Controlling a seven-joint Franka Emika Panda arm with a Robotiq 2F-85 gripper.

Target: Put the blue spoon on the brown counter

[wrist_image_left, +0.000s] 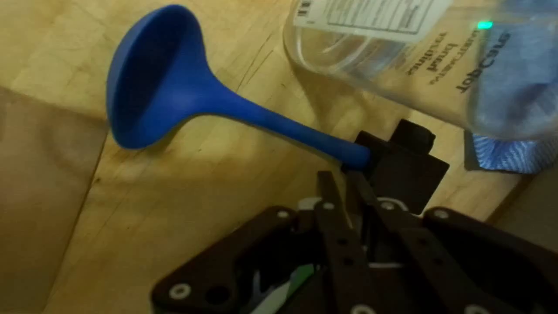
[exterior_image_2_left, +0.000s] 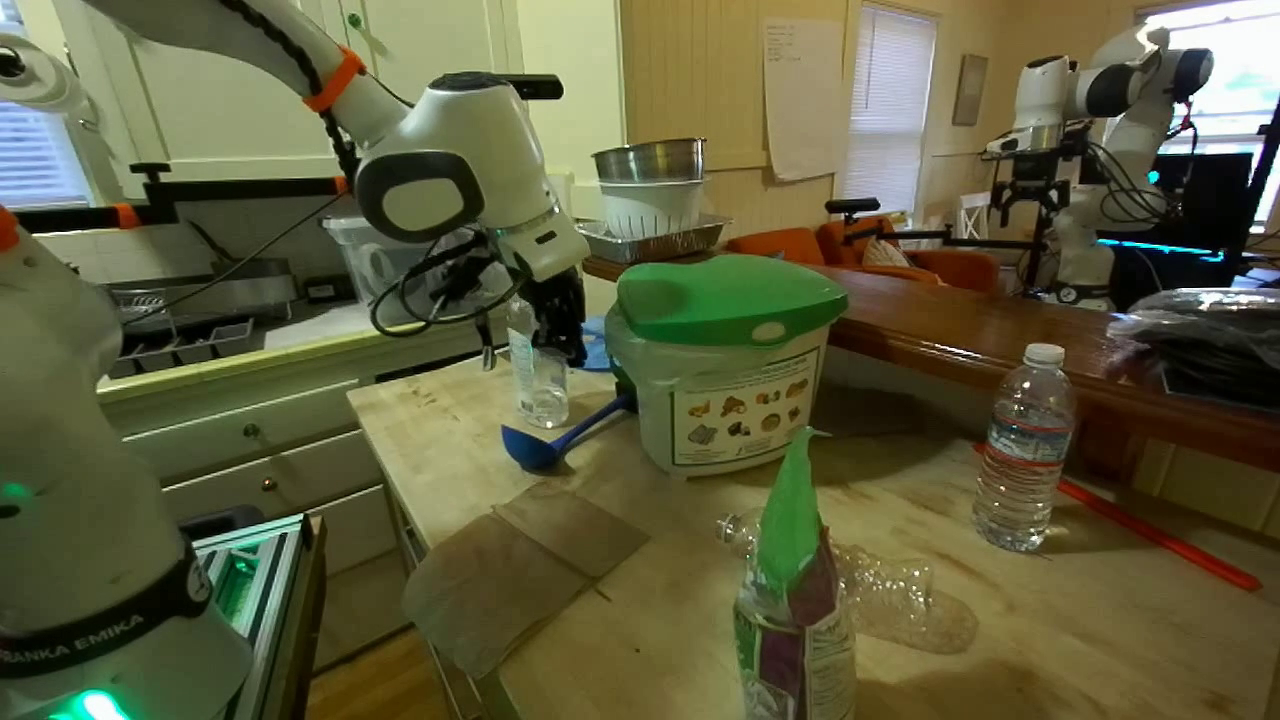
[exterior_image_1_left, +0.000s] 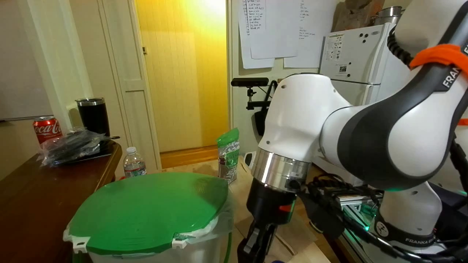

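Note:
The blue spoon is a ladle (exterior_image_2_left: 545, 447) lying on the pale wood table. In the wrist view its bowl is at the upper left, and the ladle's handle (wrist_image_left: 261, 120) slants down right to a black flat piece (wrist_image_left: 407, 174). My gripper (wrist_image_left: 340, 174) is partly open with a narrow gap and nothing held. Its tips sit just below the handle's end in that view, apart from it as far as I can tell. The gripper also shows in both exterior views (exterior_image_1_left: 256, 248) (exterior_image_2_left: 572, 350). The brown counter (exterior_image_1_left: 33, 204) also shows in an exterior view (exterior_image_2_left: 930, 310).
A green-lidded bin (exterior_image_2_left: 740, 300) stands beside the ladle, between it and the counter. A clear bottle (wrist_image_left: 383, 56) stands close by the handle. Water bottles (exterior_image_2_left: 1025, 450), a green bag (exterior_image_2_left: 800, 600) and brown paper (exterior_image_2_left: 530, 570) lie or stand on the table. A plastic-wrapped bundle (exterior_image_1_left: 73, 146) is on the counter.

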